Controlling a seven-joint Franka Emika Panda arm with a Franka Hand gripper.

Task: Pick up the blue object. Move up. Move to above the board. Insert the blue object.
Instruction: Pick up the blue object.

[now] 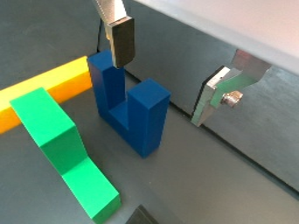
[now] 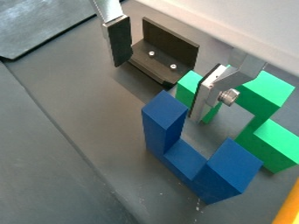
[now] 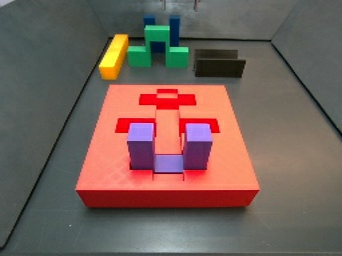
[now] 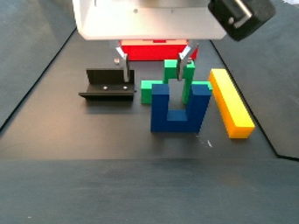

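Observation:
The blue object is a dark blue U-shaped block standing on the dark floor with its prongs up; it shows in both wrist views and both side views. My gripper is open and empty, well above the block and off to one side. Both fingers hang well above the prongs. The board, a large red slab with cut-out recesses, lies apart from the block; in a side view the gripper body hides most of it.
A purple U-shaped block sits in the board. A green stepped block stands right beside the blue one, with a yellow bar past it. The dark fixture stands near the green block. Grey walls enclose the floor.

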